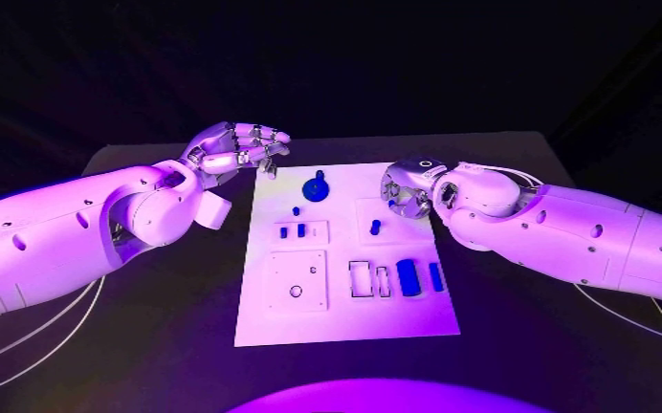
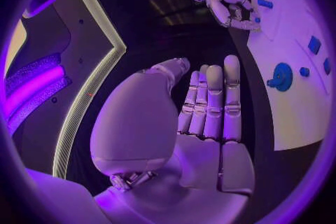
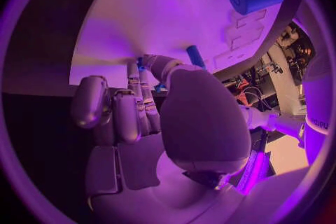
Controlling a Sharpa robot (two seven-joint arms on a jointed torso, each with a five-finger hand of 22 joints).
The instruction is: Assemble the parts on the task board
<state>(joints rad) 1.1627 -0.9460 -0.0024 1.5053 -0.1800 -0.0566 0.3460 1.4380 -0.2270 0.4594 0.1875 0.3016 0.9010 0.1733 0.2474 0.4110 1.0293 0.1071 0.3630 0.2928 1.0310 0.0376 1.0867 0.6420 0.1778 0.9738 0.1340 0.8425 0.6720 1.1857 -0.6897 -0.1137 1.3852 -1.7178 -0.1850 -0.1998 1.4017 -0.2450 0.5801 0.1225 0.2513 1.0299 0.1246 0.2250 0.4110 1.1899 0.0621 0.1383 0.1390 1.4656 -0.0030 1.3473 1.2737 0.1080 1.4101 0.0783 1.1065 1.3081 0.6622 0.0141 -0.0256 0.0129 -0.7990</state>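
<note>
Your left hand [image 1: 237, 150] hovers, fingers apart and empty, off the task board [image 1: 345, 322]; your right hand [image 1: 414, 186] reaches over it, its grasp hidden, I cannot tell.

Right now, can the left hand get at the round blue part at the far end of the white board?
Probably yes. The left hand hovers empty near the task board's far left corner, and the round blue part lies close by with nothing between them.

Black table [image 1: 165, 336]; white task board [image 1: 345, 322] flat at centre.
</note>
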